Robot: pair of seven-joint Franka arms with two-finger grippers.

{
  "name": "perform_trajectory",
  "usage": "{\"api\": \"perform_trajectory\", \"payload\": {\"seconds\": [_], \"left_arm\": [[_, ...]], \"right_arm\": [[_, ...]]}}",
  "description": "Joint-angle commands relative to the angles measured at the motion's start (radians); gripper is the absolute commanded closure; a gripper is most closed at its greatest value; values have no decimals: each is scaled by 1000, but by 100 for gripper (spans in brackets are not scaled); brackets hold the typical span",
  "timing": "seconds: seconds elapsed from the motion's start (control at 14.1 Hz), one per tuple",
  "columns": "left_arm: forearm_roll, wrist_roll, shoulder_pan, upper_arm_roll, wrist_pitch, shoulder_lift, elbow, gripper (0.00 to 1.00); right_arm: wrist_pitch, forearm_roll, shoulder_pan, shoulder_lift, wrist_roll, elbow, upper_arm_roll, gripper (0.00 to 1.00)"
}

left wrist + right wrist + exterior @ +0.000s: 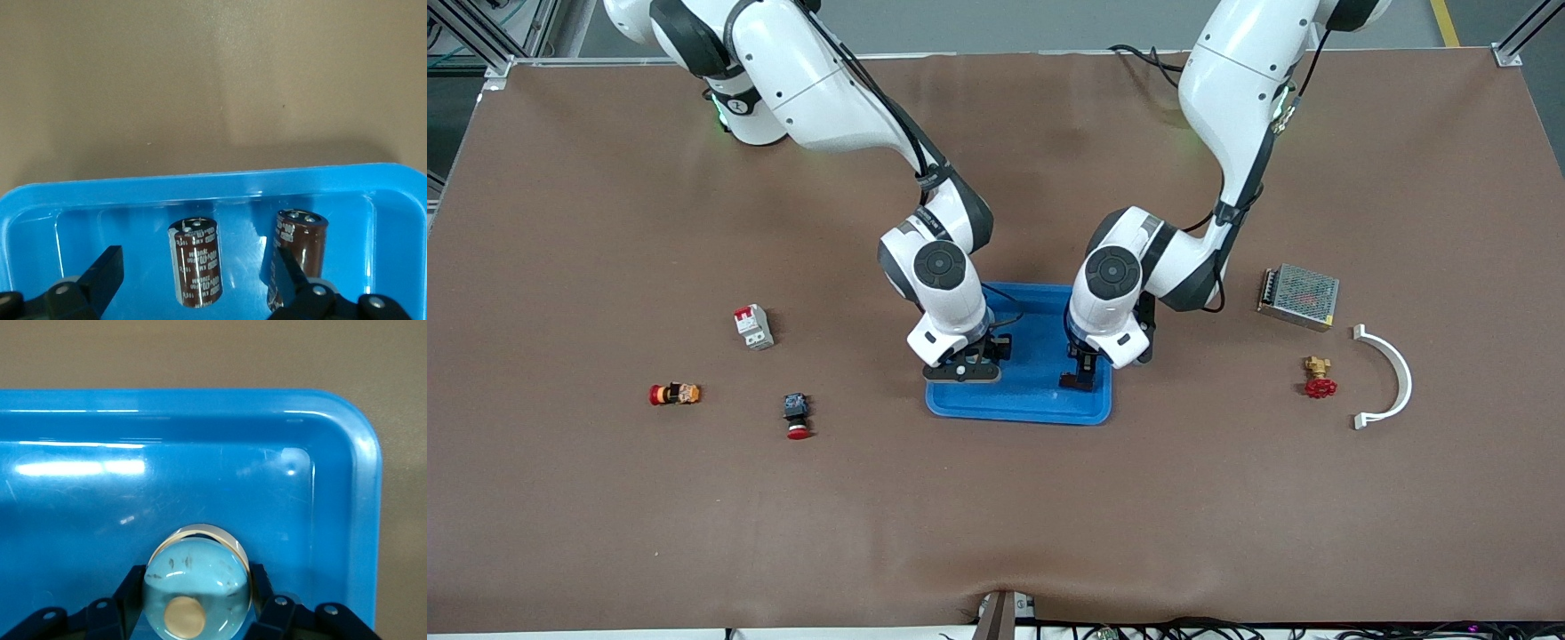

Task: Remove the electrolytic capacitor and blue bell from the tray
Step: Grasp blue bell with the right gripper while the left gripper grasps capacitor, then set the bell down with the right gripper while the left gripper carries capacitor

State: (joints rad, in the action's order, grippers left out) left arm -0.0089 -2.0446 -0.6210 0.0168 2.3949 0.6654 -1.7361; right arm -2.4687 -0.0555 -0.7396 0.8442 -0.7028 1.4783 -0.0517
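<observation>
A robotics lab: aluminium framing (480,44) edging a brown-matted table (996,516), trailing cables (1138,55)

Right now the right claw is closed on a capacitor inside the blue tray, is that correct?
Not quite. The right claw is closed on the bell, not a capacitor, inside the blue tray. The right wrist view shows it.

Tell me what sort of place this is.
Probably a robotics lab bench set up for sorting trials: two white arms work over a brown mat framed by aluminium rails, with a blue tray mid-table and loose electrical parts around it, such as a power supply and a breaker.
</observation>
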Motion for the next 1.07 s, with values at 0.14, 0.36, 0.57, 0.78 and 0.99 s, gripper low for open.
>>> {"api": "perform_trajectory", "payload": {"seconds": [0.14, 0.36, 0.57, 0.78, 0.99], "left_arm": [[32, -40, -20, 3, 7, 8, 6, 0], [32, -40, -20, 3, 9, 8, 6, 0], [33, -42, -20, 3, 9, 8, 6, 0], [38, -42, -19, 2, 9, 10, 6, 0], [40, -109, -11, 2, 7, 8, 10, 91]], "right_arm": [[71, -13, 9, -23, -9, -50, -5, 61], [181, -17, 40, -71, -1, -81, 0, 61], [298, -23, 101, -103, 119, -131, 1, 61], [358, -46, 192, -157, 348, -133, -2, 61], [393, -44, 293, -181, 612, -132, -5, 62]]}}
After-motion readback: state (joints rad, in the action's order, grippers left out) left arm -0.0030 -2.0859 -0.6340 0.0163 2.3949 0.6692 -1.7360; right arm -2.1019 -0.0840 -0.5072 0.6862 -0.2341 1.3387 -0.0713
